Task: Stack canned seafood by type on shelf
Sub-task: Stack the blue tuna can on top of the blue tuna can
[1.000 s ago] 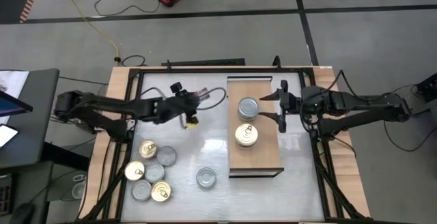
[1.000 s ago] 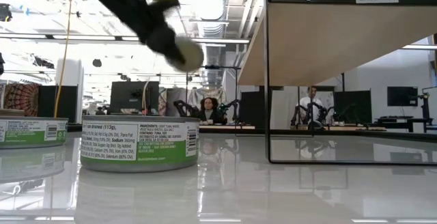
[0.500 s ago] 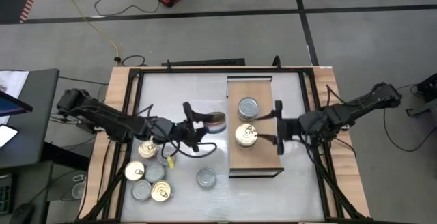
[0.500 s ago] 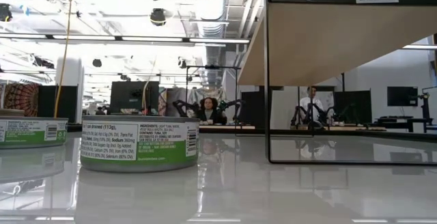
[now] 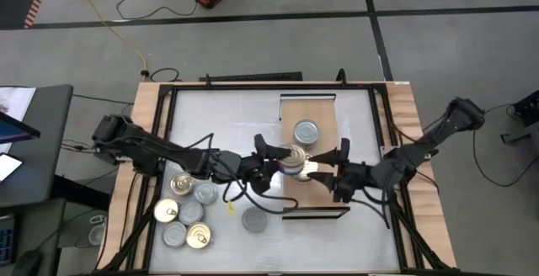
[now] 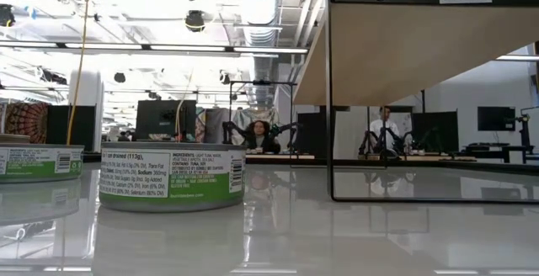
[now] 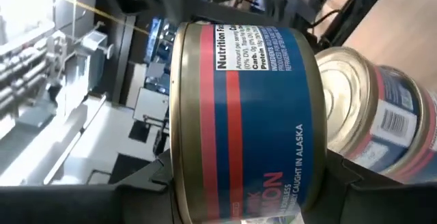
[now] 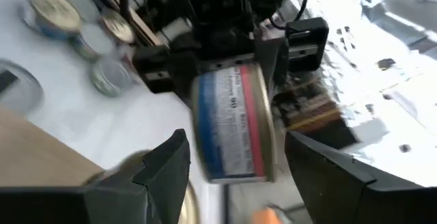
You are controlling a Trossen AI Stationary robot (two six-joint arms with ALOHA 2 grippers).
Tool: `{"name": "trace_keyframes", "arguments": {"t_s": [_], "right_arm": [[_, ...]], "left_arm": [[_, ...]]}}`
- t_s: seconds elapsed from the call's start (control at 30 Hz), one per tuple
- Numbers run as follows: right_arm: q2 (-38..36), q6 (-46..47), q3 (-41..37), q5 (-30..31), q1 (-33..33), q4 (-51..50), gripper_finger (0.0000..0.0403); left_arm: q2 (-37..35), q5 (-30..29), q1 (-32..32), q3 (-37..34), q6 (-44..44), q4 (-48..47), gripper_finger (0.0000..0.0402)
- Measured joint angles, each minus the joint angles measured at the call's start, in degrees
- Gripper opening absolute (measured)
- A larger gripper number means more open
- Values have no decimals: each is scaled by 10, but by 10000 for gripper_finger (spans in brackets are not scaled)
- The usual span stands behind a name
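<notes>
left pincer [image 5: 282, 160] now over wood shelf [image 5: 324, 196], clamping round blue-labelled metal tin [image 7: 239, 115], right pincer [image 5: 324, 165] open

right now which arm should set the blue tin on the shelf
Left, probably: the left gripper already clamps the blue tin at the shelf edge; the right gripper faces it open.

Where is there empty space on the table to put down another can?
The white tabletop is bare along its far side, beyond both arms, and near the front right of the lone silver tin. The shelf has bare wood at its near end. It is crowded at the front left, where the tin cluster sits.
</notes>
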Motion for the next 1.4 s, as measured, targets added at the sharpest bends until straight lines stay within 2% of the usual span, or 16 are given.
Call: {"name": "trace_keyframes", "arguments": {"t_s": [0.13, 0.33, 0.53, 0.83, 1.07, 1.2, 1.3, 1.4], "right_arm": [[27, -26, 27, 56, 25, 0, 276], [62, -37, 48, 60, 29, 0, 276], [91, -134, 48, 117, 24, 25, 276], [98, -168, 48, 117, 18, 47, 274], [98, -151, 48, 114, 15, 49, 221], [98, -151, 48, 114, 14, 49, 220], [98, -142, 48, 114, 11, 47, 220], [98, -143, 47, 119, 9, 45, 222]], "left_arm": [[14, 5, 0, 18, 20, -13, 186], [14, 19, 0, 18, 17, -4, 186], [13, 34, -1, 18, 19, 7, 186], [13, 57, -1, 18, 48, 10, 186], [12, 62, -1, 18, 54, 10, 186], [12, 64, 2, 18, 61, 10, 186], [12, 51, 3, 18, 62, 6, 197], [12, 39, 2, 18, 61, -4, 225]]}}
